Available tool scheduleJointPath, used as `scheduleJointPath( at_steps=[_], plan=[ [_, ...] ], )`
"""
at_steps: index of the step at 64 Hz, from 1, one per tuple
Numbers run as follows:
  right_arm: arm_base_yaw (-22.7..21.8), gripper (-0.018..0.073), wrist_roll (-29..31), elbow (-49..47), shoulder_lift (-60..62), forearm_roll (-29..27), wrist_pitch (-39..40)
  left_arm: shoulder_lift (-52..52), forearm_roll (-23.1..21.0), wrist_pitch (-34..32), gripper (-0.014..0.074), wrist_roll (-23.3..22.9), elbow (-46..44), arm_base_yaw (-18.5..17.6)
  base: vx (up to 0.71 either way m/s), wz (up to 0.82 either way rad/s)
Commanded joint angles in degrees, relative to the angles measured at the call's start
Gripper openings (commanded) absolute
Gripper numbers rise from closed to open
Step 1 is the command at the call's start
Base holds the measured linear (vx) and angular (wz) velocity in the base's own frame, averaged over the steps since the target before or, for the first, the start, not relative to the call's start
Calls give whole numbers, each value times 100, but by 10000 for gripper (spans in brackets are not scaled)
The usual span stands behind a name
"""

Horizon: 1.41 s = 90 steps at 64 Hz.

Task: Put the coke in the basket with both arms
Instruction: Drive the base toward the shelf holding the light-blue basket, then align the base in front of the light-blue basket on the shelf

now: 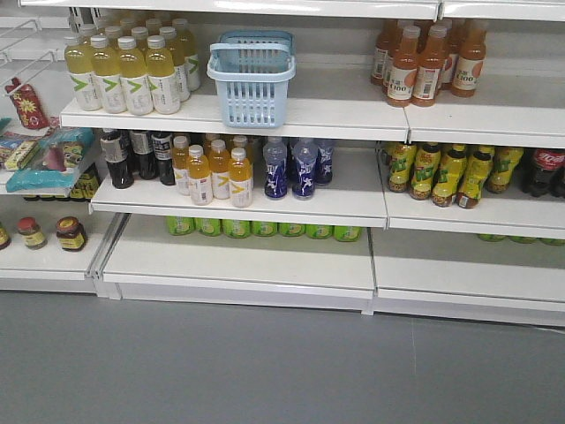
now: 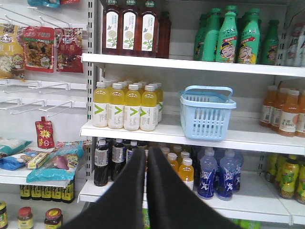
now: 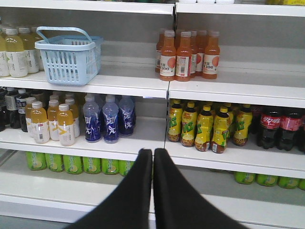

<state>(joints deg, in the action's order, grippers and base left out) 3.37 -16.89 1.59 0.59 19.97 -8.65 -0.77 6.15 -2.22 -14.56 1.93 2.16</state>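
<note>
The coke (image 3: 271,125), red label with white script, stands far right on the shelf (image 3: 228,160) below the orange "C100" bottles (image 3: 183,59); the basket (image 3: 69,56) sits one shelf up, leftward. The left tool (image 2: 145,153) and right tool (image 3: 152,152) are each pressed closed, gripping nothing.

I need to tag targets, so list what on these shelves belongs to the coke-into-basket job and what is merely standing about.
Belongs to the job:
coke
basket
left end effector, shut
right end effector, shut

Merely standing about:
yellow drink bottles
orange juice bottles
blue bottles
hanging snack packets
</note>
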Motion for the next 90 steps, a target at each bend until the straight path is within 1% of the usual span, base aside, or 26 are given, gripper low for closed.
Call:
scheduleJointPath(
  at_steps=[1,90],
  plan=[
    [-39,-5,37,37,76,81,378,-77,-50,-455,-6,-52,-185,-45,19,5],
    [-39,-5,37,37,76,81,380,-77,-50,-455,-6,-47,-185,-45,19,-3]
  ],
)
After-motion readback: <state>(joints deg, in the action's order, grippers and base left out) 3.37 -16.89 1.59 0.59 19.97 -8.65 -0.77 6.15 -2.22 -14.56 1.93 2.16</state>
